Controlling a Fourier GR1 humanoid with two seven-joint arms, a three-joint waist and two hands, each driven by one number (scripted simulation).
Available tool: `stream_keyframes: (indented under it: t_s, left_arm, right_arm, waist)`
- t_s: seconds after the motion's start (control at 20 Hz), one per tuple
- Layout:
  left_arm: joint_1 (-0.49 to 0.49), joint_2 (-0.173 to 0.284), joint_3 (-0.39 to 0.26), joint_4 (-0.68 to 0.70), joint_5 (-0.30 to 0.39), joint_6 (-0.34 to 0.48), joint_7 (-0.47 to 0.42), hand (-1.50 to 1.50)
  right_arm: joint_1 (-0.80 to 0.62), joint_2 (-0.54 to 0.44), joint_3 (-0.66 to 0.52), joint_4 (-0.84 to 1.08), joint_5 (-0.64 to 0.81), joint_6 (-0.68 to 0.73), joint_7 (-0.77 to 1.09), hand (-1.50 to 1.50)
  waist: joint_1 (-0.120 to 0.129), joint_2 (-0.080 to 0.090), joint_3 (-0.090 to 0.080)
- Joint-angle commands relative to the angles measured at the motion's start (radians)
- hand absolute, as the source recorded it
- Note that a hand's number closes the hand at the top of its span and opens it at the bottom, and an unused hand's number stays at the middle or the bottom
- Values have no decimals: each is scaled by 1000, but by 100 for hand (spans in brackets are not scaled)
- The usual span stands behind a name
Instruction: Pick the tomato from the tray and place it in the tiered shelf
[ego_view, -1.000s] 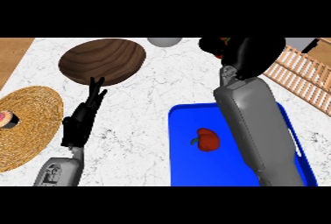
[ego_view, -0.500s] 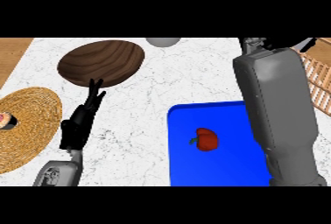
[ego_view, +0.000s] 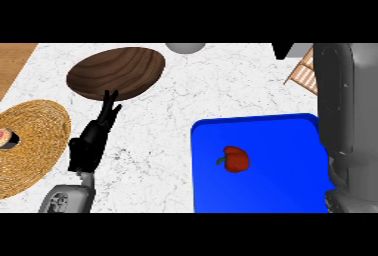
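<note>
The red tomato (ego_view: 235, 159) lies on the blue tray (ego_view: 280, 135) at the lower right of the counter, with nothing touching it. My right forearm (ego_view: 347, 115) runs up the right edge beside the tray. My right hand (ego_view: 283, 49) is out of view, so its state is hidden. A corner of the wooden tiered shelf (ego_view: 302, 75) shows at the upper right, next to that forearm. At the left, far from the tray, my left hand (ego_view: 91, 143) stands open with its fingers (ego_view: 111, 103) straight up.
A dark wooden plate (ego_view: 116, 72) sits at the back left, just beyond my left hand's fingers. A woven round mat (ego_view: 31, 145) with a small item (ego_view: 6, 139) lies at the left edge. A grey round object (ego_view: 184, 47) is at the back.
My right forearm has swung to the right, off the tray's middle, and the hand has risen out past the top. The tomato and left hand have not moved.
</note>
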Motion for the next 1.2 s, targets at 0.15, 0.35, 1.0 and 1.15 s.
stream_keyframes:
  t_s: [0.15, 0.35, 1.0, 1.15]
  left_arm:
    - [-88, -3, 24, 70, 2, -7, 8, 0]
    - [-57, 17, 25, 49, 9, -35, 7, 0]
    - [-19, -1, 9, 19, 2, -43, 9, 0]
    - [-74, -41, -5, 12, -1, -19, 59, 0]
  right_arm:
    - [-37, -88, -57, 31, 10, 58, 11, 150]
    - [-20, -132, -60, 108, 18, 61, -44, 150]
    - [33, -284, -98, 358, -13, -210, -196, 150]
    - [34, -285, -109, 421, 14, -269, -141, 150]
  waist:
    - [-3, 4, -2]
    - [2, 5, -2]
    - [11, 7, -1]
    - [11, 9, -1]
